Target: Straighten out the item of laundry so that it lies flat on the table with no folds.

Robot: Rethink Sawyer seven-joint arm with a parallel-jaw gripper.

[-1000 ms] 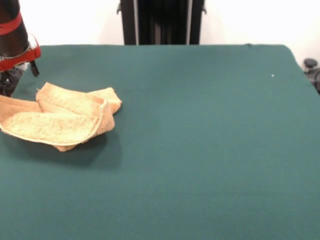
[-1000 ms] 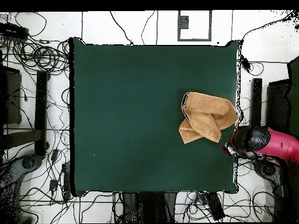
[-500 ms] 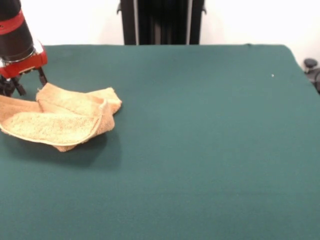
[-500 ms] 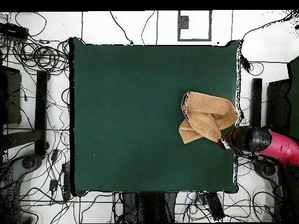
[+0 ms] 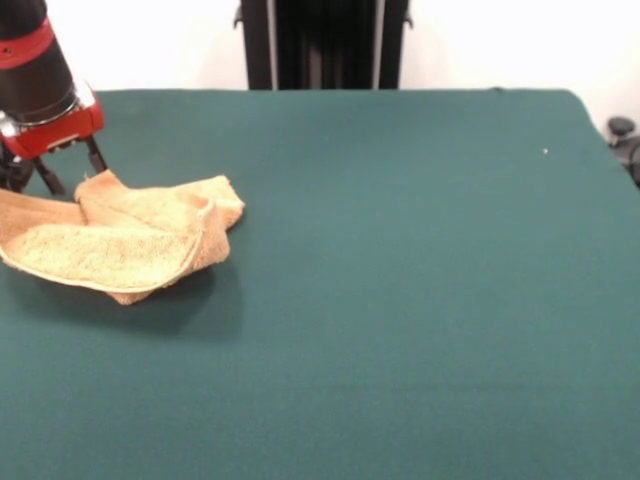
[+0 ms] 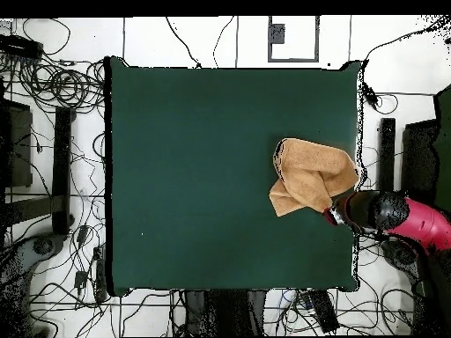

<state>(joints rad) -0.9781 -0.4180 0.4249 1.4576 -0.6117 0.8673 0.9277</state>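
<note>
At the left of my front view the towel (image 5: 120, 236) reads as soft terry cloth, nubbly and matt, with a smoother flat strip along the folded edge. Under it I see the table (image 5: 400, 280) covered in plain dark green felt-like cloth, matt and even all over. In the upper left corner the arm (image 5: 35, 70) looks like smooth hard casing, black with a slightly glossy red band.
</note>
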